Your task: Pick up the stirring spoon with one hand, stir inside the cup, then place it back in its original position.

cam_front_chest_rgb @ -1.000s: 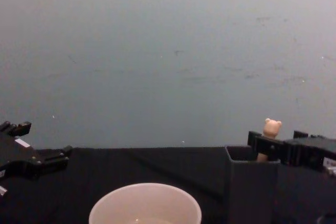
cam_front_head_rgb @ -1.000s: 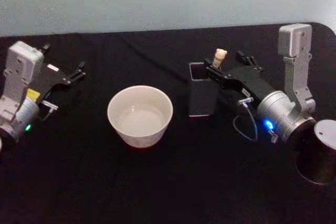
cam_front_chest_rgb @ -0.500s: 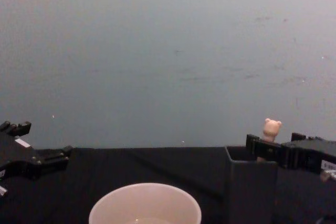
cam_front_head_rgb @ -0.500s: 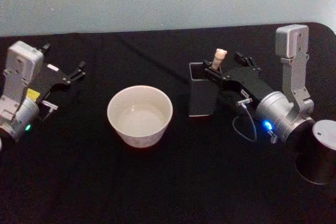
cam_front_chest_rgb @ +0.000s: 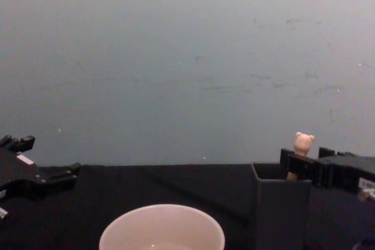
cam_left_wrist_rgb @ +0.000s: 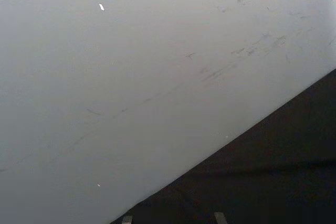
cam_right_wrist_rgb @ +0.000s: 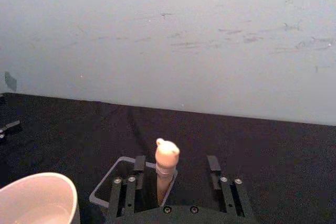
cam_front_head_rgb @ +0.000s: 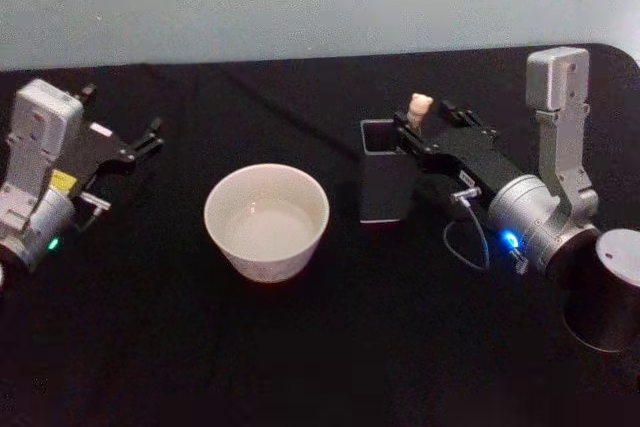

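Where the dark grey square box holder (cam_front_head_rgb: 385, 187) walls it in, hidden: the bowl of the cream, bear-headed stirring spoon (cam_front_head_rgb: 420, 107).
Spoon: upright at the holder's right side, between my black right gripper's (cam_front_head_rgb: 425, 127) spread fingers (cam_right_wrist_rgb: 139, 162), a gap either side.
Room: wide off-white round cup (cam_front_head_rgb: 267, 219) left of the holder, well apart; black tabletop (cam_front_head_rgb: 300, 357) bare toward its near edge.
Left gripper (cam_front_head_rgb: 120, 110): idle by the left edge, spread.

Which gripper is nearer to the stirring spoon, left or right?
Right. The right gripper straddles the stirring spoon at the holder; the left gripper sits far beyond the cup.
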Controlling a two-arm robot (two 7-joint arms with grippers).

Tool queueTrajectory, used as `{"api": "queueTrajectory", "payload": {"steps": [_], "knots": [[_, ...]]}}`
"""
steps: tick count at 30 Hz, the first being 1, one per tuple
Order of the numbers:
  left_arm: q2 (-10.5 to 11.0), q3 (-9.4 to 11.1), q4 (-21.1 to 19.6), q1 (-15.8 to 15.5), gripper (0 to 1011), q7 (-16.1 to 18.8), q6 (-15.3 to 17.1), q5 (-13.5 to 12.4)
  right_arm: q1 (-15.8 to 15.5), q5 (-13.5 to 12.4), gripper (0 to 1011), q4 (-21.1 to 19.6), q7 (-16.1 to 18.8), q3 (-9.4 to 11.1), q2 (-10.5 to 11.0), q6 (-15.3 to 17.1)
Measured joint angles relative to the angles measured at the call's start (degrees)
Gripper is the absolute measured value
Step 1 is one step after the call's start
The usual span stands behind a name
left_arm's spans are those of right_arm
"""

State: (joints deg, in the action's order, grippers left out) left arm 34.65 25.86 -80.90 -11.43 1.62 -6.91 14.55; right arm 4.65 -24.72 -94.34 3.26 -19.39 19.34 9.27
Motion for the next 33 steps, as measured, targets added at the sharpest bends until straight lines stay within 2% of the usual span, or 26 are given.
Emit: {"api": "queueTrajectory", "payload": {"steps": [3,4,8,9,14,15,19,30,33], "knots": [[0.00,0.00,0.00,0.00,1001,0.00,0.00,0.00,0.00,-0.03,629,-0.01,0.00,0.00,0.00,-0.01],[0.00,0.00,0.00,0.00,1001,0.00,0.00,0.00,0.00,-0.03,629,-0.01,-0.01,0.00,0.00,-0.01],[0.00,0.00,0.00,0.00,1001,0.00,0.00,0.00,0.00,-0.06,508,-0.01,-0.01,0.00,0.00,-0.02],[0.00,0.00,0.00,0.00,1001,0.00,0.00,0.00,0.00,-0.07,448,-0.01,-0.01,0.00,0.00,-0.03],[0.00,0.00,0.00,0.00,1001,0.00,0.00,0.00,0.00,-0.09,306,-0.01,-0.02,0.00,0.00,-0.04],[0.00,0.00,0.00,0.00,1001,0.00,0.00,0.00,0.00,-0.11,247,-0.01,-0.01,0.00,0.00,-0.05],[0.00,0.00,0.00,0.00,1001,0.00,0.00,0.00,0.00,-0.13,195,-0.01,-0.01,0.00,0.00,-0.06],[0.00,0.00,0.00,0.00,1001,0.00,0.00,0.00,-0.01,-0.15,195,0.00,0.01,0.02,-0.01,-0.06],[0.00,0.00,0.00,0.00,1001,0.00,0.00,0.00,-0.37,-0.05,194,-0.43,1.12,0.32,-0.04,-0.21]]}}
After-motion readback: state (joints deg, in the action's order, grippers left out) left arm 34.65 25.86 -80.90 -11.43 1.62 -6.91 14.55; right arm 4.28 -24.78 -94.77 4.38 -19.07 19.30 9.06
